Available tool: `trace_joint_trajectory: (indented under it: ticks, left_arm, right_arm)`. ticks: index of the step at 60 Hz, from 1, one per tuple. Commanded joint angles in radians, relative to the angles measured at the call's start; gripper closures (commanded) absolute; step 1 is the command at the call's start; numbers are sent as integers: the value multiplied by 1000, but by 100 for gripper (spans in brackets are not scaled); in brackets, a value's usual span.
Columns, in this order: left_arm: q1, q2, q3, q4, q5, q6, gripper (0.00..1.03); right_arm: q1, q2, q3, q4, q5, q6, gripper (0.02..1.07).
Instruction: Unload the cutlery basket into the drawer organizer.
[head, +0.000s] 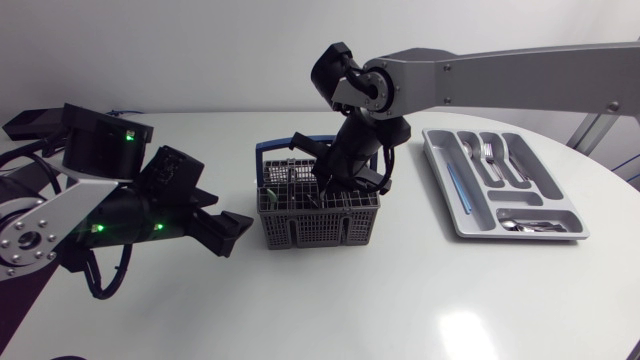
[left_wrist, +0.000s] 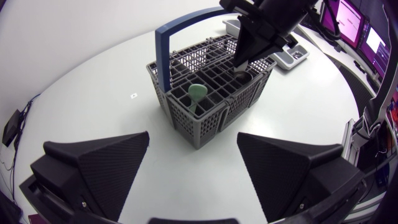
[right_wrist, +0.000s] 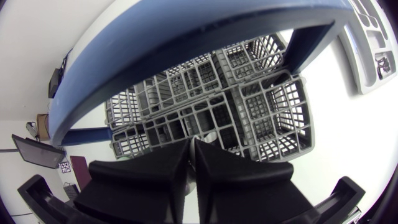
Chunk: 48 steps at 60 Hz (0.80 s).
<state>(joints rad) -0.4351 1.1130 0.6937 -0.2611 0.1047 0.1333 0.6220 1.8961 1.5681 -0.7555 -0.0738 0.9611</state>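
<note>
R pincer is just above basket, fingers closed tight; can't tell if anything's pinched. Off to its side, organizer already holds several pcs. A green-tipped item is left in basket, so not done. L pincer wide open, basket just ahead.

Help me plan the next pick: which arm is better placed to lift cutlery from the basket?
Right. The right gripper is just above the basket, and the drawer organizer lies on that arm's side. The left gripper hangs open, short of the basket.
</note>
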Motion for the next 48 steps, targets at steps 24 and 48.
trace_joint_trajectory:
  ticks: [24, 48]
  left_arm:
    - [-28, -16, -26, -7, 9, 20, 4]
    - [-28, -16, -25, -12, 6, 20, 4]
  right_arm:
    - [25, -114, -14, -34, 8, -18, 101]
    - [36, -255, -16, -48, 5, 25, 101]
